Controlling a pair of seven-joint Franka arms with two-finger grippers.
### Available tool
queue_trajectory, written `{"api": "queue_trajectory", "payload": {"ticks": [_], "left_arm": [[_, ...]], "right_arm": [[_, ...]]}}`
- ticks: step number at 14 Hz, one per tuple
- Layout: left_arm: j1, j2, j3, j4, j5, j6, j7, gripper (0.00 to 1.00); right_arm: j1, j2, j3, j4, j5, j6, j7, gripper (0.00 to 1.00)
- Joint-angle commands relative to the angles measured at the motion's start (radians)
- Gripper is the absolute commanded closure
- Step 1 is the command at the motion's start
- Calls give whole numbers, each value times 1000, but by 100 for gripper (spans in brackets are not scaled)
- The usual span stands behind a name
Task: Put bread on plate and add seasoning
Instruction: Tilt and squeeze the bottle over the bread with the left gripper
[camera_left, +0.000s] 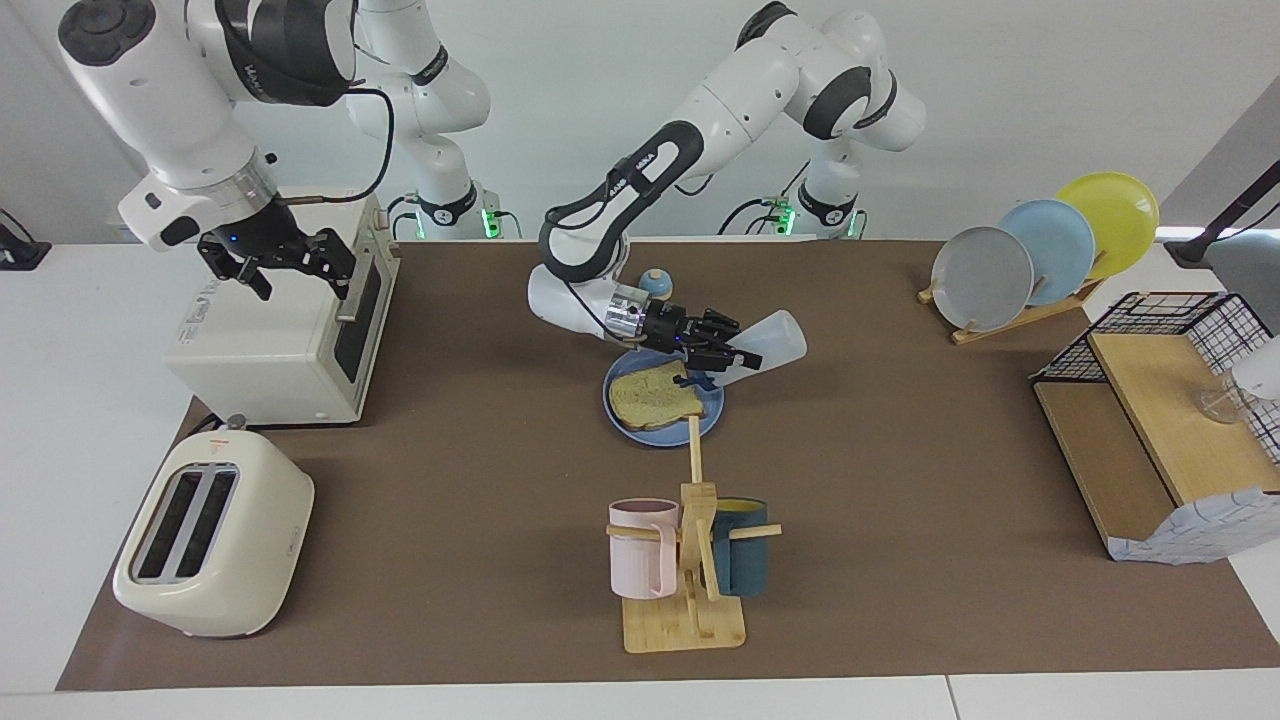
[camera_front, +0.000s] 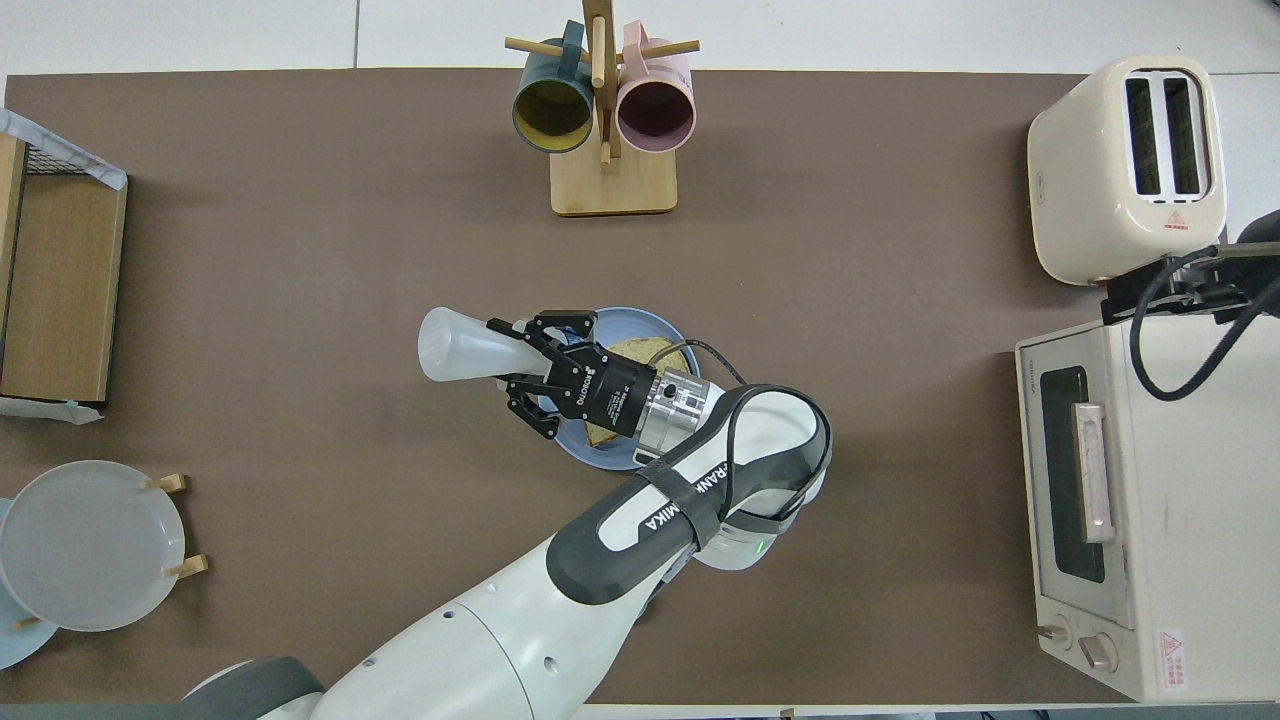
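The bread lies flat on the blue plate in the middle of the table. My left gripper is shut on the seasoning bottle and holds it tipped over, its dark blue cap pointing down over the edge of the bread. In the overhead view the left gripper holds the bottle over the plate, and the hand hides most of the bread. My right gripper waits open and empty above the toaster oven.
A cream toaster stands farther from the robots than the oven. A wooden mug rack with two mugs stands farther out than the plate. A small blue dome sits nearer the robots. A plate rack and a wire basket stand at the left arm's end.
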Motion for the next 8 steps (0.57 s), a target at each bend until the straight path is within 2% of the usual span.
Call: {"api": "queue_trajectory", "payload": {"ticks": [1,5,8], "left_arm": [[-13,-2,16,8,36,-12,9,100],[-31,-7,16,-44,84,117,9,100],[-62,-11,17,-55,96,132,9,100]], "right_arm": [[-12,-18,9,-17,5,18,8,0],[-18,-20,6,-17,22,18,11,0],[-14,-20,6,-19,22,18,9,0]]}}
